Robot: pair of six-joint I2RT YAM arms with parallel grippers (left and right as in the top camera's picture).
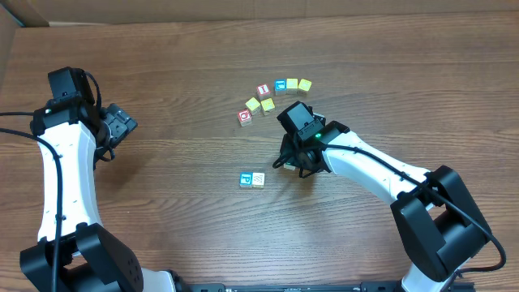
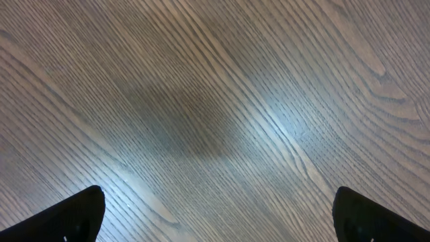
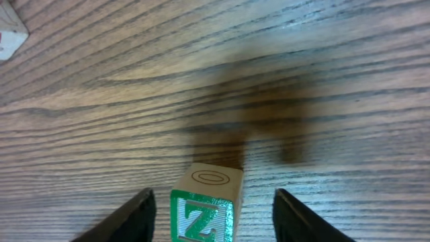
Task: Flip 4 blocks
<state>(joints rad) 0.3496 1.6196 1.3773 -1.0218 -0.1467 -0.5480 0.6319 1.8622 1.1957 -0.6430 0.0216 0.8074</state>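
Observation:
A wooden block [image 3: 205,210] with a green face and white Z stands on the table between my right gripper's [image 3: 213,222] fingers [image 3: 134,218]. There is a gap on each side, so the gripper is open and not touching it. In the overhead view that gripper [image 1: 293,166] hides this block. A blue-faced block [image 1: 246,179] and a pale patterned block [image 1: 258,179] sit side by side to its left. A red-faced block [image 1: 245,117] lies farther back. My left gripper [image 1: 123,124] is open over bare wood [image 2: 215,225], far from all the blocks.
Behind the right gripper is a cluster: a red cube marked 1 [image 1: 263,91], a blue cube [image 1: 280,86] and several plain yellow cubes [image 1: 298,84]. A pale block's corner [image 3: 10,37] shows at the right wrist view's top left.

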